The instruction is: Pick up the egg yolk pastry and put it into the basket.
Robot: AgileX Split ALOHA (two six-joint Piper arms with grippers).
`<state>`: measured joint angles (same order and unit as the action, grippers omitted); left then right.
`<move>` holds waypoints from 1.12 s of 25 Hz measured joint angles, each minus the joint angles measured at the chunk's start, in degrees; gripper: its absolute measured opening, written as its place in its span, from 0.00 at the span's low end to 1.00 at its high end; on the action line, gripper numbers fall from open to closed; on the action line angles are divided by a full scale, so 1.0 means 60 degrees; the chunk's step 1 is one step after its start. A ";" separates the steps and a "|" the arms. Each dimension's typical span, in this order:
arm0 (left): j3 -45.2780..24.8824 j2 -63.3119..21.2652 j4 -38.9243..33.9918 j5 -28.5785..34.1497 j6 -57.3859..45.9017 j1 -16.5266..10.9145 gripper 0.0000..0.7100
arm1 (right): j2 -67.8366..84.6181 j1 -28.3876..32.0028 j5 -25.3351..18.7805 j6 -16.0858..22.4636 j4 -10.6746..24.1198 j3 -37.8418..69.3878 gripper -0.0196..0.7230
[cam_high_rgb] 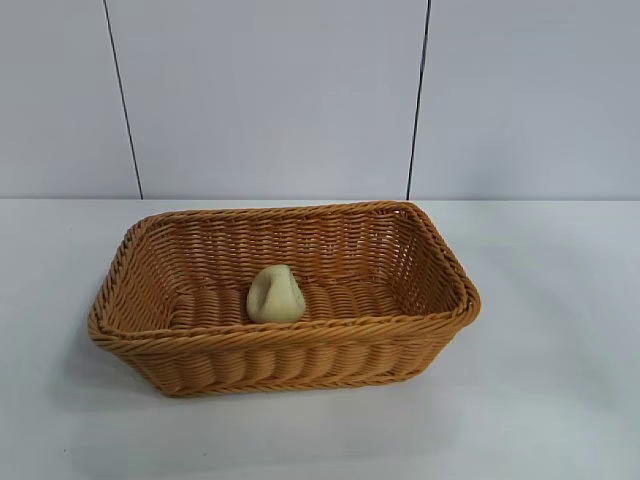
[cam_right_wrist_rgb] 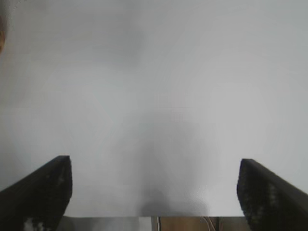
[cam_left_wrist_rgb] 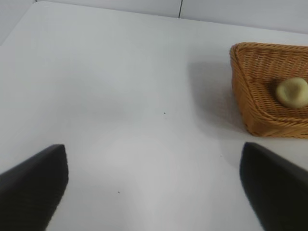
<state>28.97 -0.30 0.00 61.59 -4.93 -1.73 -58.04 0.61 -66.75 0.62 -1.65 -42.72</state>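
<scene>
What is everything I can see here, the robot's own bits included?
basket: one, orange-brown wicker, standing on the table in the middle.
egg yolk pastry: one, pale cream-yellow, lying inside the basket near its front wall.
table: one, white, under everything.
wall: pale grey panels with two dark vertical seams, behind the table.
left gripper: one, black fingers spread wide, empty, above bare table off to the basket's side.
right gripper: one, black fingers spread wide, empty, above bare table.
</scene>
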 joint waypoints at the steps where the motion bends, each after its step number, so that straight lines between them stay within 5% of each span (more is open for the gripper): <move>1: 0.0000 0.0000 0.0000 0.0000 0.0000 0.0000 0.98 | 0.0473 0.0000 0.0216 -0.0043 -0.0052 0.0349 0.92; 6: 0.0000 0.0000 0.0000 0.0000 0.0000 0.0000 0.98 | 0.2694 0.0000 0.1312 -0.0777 -0.0349 0.1906 0.92; 28: 0.0000 0.0000 0.0000 0.0008 0.0000 0.0000 0.98 | 0.9313 0.0000 0.1282 -0.1000 -0.0414 0.2392 0.92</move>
<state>28.97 -0.30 0.00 61.64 -4.93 -1.73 -2.16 0.61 -59.06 -5.38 -4.13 -28.37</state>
